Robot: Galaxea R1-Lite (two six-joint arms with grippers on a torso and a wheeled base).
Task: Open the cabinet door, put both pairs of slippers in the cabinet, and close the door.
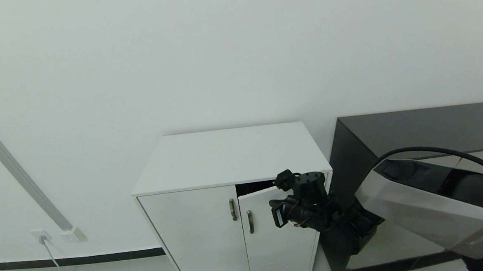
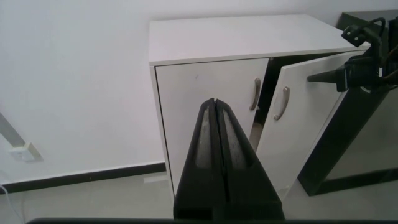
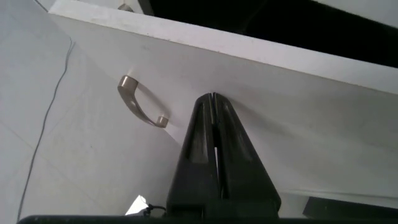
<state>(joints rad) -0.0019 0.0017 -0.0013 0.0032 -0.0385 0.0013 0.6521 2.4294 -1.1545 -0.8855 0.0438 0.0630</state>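
At the cabinet (image 1: 226, 157), hovering the right end effector (image 3: 214, 102), fingers together, close against the ajar right door (image 1: 280, 241) near its handle (image 1: 250, 221); holding the left end effector (image 2: 215, 106), likewise closed, well back. Probably swinging light and rigid, best hooking behind the free edge.

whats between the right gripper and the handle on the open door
Just bare door panel. In the right wrist view the shut right gripper lies beside the handle, with nothing between them.
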